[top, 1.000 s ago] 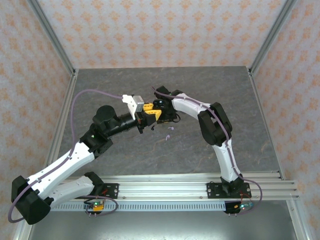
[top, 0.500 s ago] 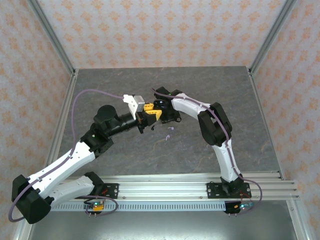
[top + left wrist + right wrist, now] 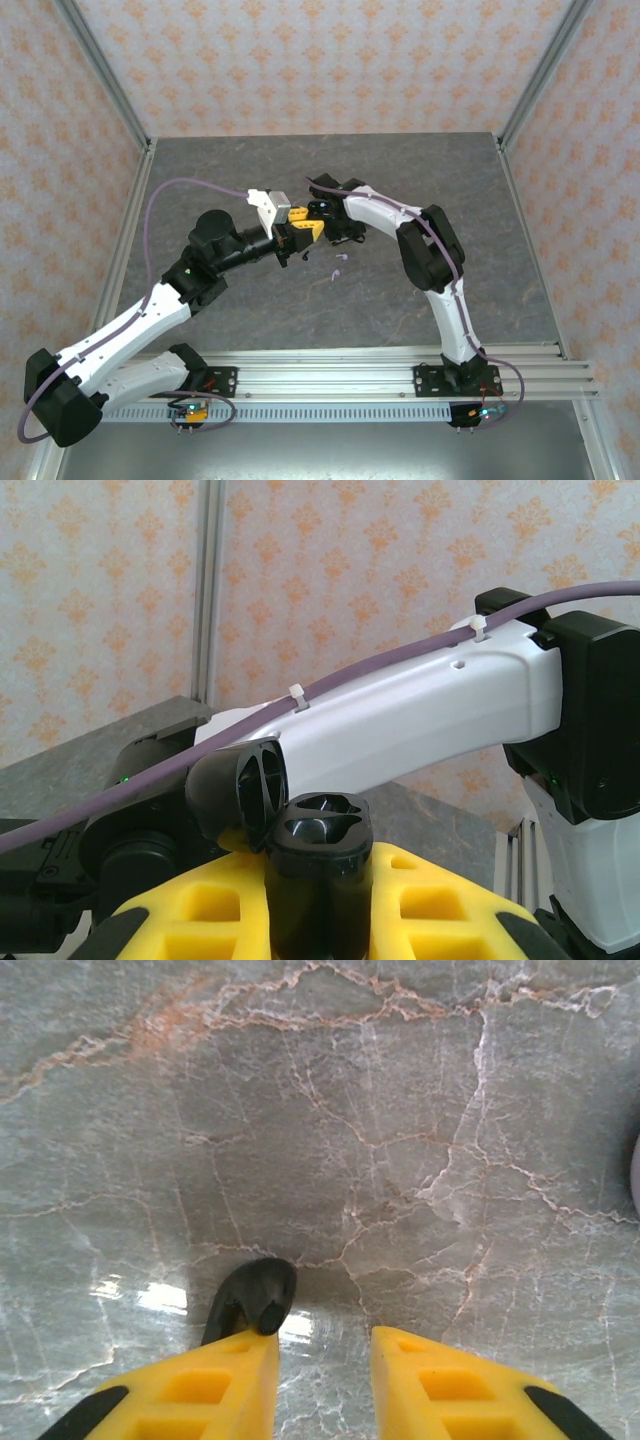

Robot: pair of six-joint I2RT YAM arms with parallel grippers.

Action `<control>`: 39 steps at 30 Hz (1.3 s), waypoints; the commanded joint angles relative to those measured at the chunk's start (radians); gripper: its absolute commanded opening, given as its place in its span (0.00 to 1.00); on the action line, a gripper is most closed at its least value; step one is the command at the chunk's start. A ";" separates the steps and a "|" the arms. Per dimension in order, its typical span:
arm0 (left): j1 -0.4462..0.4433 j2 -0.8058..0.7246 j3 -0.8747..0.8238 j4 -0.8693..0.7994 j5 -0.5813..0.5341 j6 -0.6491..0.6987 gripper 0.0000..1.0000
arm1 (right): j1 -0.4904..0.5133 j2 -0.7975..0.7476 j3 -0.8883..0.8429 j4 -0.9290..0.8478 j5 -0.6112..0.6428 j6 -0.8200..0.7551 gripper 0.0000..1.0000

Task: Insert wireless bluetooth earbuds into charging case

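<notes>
Standing upright in left hand (image 3: 320, 910) — open black case (image 3: 318, 845).

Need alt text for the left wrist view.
A black charging case, lid flipped open and wells apparently empty, stands clamped between the yellow jaws of the left gripper. Behind it runs the right arm's white link with a purple cable, against orange-patterned wallpaper.

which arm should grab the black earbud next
Right. The right gripper hangs low over the table, jaws apart, with the black earbud right at one yellow finger. The left gripper is busy, shut on the open black charging case.
</notes>
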 commanded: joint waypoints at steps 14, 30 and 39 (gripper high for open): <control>-0.004 -0.011 0.021 -0.007 -0.008 -0.010 0.02 | -0.055 -0.044 0.061 -0.005 -0.191 0.278 0.37; -0.004 -0.006 0.020 0.000 -0.010 -0.011 0.02 | -0.033 0.078 0.171 -0.076 -0.106 0.322 0.37; -0.004 -0.005 0.020 -0.002 -0.010 -0.007 0.02 | -0.026 0.122 0.210 -0.106 -0.090 0.315 0.33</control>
